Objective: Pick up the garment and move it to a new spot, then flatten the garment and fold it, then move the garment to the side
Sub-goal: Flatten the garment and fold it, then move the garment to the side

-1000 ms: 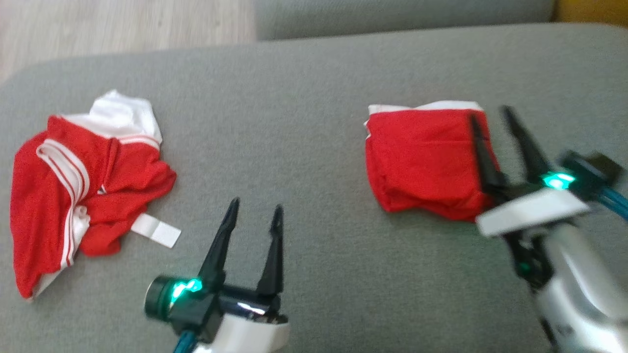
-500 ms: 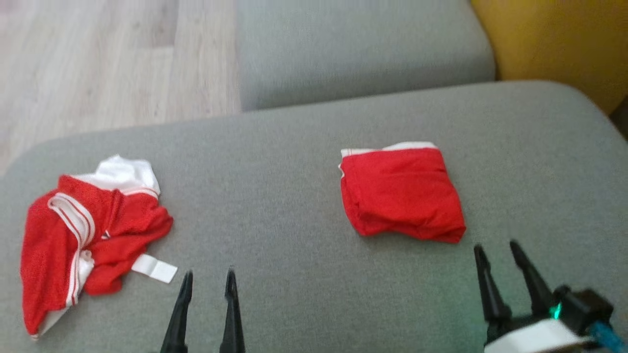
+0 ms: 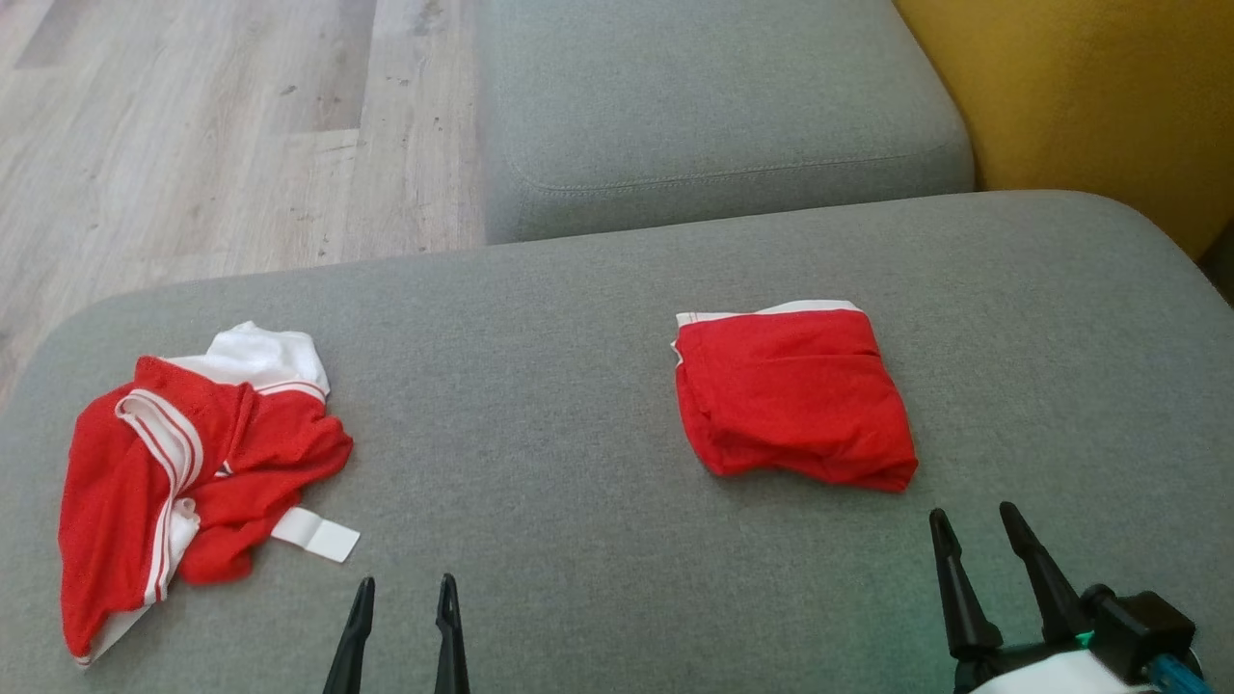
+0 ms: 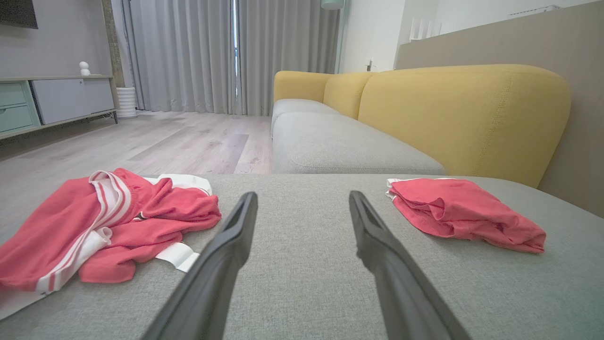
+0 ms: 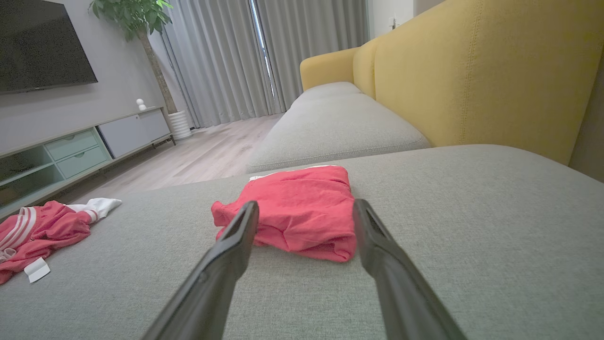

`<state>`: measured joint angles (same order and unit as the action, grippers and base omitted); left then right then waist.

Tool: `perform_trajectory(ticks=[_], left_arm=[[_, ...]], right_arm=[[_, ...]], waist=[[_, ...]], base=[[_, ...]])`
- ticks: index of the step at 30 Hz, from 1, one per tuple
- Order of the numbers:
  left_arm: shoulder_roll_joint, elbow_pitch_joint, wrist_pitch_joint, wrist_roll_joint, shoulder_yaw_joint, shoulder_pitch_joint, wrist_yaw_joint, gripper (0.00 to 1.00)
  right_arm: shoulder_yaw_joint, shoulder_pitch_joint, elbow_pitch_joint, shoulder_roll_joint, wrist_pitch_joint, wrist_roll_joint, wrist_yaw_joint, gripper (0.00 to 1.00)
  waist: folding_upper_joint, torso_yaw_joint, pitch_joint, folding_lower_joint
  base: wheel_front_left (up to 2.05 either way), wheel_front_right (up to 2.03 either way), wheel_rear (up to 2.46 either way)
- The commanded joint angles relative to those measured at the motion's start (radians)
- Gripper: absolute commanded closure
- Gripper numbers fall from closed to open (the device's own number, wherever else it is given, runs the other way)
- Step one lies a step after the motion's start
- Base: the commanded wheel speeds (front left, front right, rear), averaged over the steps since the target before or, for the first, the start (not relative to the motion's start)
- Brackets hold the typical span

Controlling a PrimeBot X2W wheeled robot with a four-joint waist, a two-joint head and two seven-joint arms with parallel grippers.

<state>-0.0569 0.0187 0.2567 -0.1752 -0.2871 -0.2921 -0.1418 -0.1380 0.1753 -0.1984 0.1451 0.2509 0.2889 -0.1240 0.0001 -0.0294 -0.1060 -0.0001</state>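
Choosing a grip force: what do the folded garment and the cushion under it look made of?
Folded garment: thin, soft red fabric, likely matte sports mesh, since it slumps in soft creases; white trim on one edge. Cushion: grey woven upholstery, matte, its coarse weave visible.

We saw two red garments on the grey cushion [image 3: 540,318], well apart. The folded garment [image 3: 795,395] lay at about four o'clock from the middle of the head view. It was a compact, roughly square red packet lying flat, with a white band showing along its twelve o'clock edge and soft layered folds at six o'clock. The crumpled garment [image 3: 183,472] lay at about eight o'clock. It was bunched, red with white stripes, white at its twelve o'clock end, with a white tag [image 3: 316,534] sticking out at four o'clock.
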Motion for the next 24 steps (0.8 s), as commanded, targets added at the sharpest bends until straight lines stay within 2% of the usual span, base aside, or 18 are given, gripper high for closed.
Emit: perform_trajectory(ticks=[1, 24], left_arm=[[0.007, -0.027, 0.005, 0.004, 0.038, 0.037, 0.003, 0.00], [0.007, -0.042, 0.005, -0.002, 0.032, 0.023, -0.006, 0.00]], right_arm=[[-0.015, -0.027, 0.030, 0.011, 0.011, -0.011, -0.007, 0.00], [-0.040, -0.014, 0.026, 0.038, 0.011, -0.025, -0.007, 0.00]], waist=[[-0.0001, 0.004, 0.001, 0.0001], [-0.0001, -0.004, 0.001, 0.0001]], base=[[0.00, 0.00, 0.00], [0.00, 0.00, 0.00]])
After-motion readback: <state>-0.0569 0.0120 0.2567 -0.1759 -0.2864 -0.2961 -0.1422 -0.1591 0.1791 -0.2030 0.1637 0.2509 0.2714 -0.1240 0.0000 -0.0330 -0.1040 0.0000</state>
